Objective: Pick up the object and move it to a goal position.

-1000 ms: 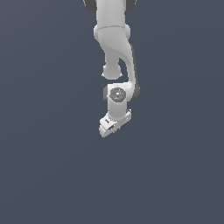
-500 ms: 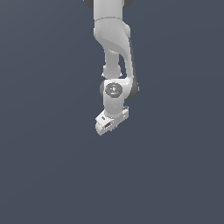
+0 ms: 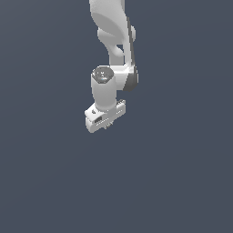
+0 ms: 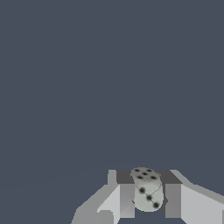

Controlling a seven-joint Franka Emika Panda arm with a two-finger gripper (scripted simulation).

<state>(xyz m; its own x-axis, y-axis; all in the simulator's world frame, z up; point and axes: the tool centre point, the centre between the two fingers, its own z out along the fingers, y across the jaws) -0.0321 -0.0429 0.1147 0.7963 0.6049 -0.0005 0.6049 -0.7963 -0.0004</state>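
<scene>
In the wrist view the object (image 4: 147,187) is a small pale-grey die with black pips and rounded corners. It sits clamped between two grey fingers (image 4: 127,199), so my gripper (image 4: 149,200) is shut on it. In the exterior view the white arm hangs down from above, and the gripper (image 3: 105,124) points downward over the flat dark ground. From there the white hand body hides the object; only tiny finger tips peek out below it.
A plain dark grey-blue surface (image 3: 182,182) fills both views. No other objects, containers, edges or goal marker show in either view.
The arm has carried the gripper toward the exterior view's left and slightly upward, and the hand appears a little turned. It keeps its hold.
</scene>
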